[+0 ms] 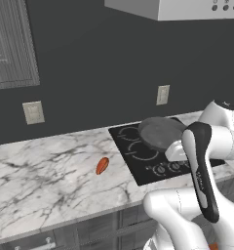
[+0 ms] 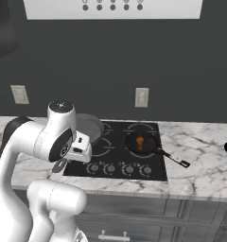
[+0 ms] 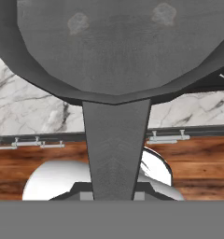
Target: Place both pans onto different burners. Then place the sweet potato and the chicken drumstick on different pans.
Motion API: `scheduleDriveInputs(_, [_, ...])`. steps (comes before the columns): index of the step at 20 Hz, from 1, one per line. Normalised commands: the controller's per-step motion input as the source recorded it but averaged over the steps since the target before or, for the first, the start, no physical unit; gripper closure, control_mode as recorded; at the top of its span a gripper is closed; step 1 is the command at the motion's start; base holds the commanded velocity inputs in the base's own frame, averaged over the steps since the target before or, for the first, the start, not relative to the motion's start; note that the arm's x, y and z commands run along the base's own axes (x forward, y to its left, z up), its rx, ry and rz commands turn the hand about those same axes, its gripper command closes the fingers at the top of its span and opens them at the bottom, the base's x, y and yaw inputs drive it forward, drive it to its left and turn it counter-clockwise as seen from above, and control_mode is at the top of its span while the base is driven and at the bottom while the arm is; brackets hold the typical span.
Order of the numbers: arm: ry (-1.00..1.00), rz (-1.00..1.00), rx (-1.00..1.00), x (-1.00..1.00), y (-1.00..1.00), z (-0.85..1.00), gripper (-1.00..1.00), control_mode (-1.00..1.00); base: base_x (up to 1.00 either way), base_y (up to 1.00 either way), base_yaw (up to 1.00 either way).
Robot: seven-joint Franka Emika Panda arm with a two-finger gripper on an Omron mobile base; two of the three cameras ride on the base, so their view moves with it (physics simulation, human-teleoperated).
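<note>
The pincer [image 3: 115, 193] is clamped on the long handle of the grey pan [image 3: 118, 51], which in the hand view runs straight up from the bottom to the round bowl, with marbled desk and wooden floor behind it. In the left base view the grey pan [image 1: 160, 132] sits over the left side of the black cooktop [image 1: 138, 158], above the ring burners [image 1: 133, 149], its handle reaching toward the white arm; whether its base touches the glass or hangs just above it I cannot tell. In the right base view the grey pan [image 2: 89, 126] is partly hidden behind the arm's wrist, at the left rear of the cooktop [image 2: 116, 158]. To its right, the black pan [image 2: 143, 143] rests on a right-hand burner, its thin handle pointing toward the front right and out over the desk [image 2: 200, 165]. The drumstick [image 2: 140, 141], a small golden-brown lump, lies inside the black pan near its middle. The sweet potato [image 1: 102, 165] lies on the marbled desk [image 1: 46, 176] to the left of the cooktop, well apart from both pans. A row of knobs [image 2: 119, 168] lines the cooktop's front edge. Behind, on the dark wall, are pale outlets [image 2: 141, 97], and a hood [image 2: 113, 8] hangs above.
</note>
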Motion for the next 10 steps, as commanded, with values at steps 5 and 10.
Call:
scheduleDriveInputs(5, [-0.01, -0.08, -0.02, 0.20, 0.04, -0.10, 1.00, -1.00, 0.00, 0.00, 0.00])
scheduleDriveInputs(10, [0.00, -0.11, 0.00, 0.35, 0.16, -0.20, 1.00, -1.00, 0.00, 0.00, 0.00])
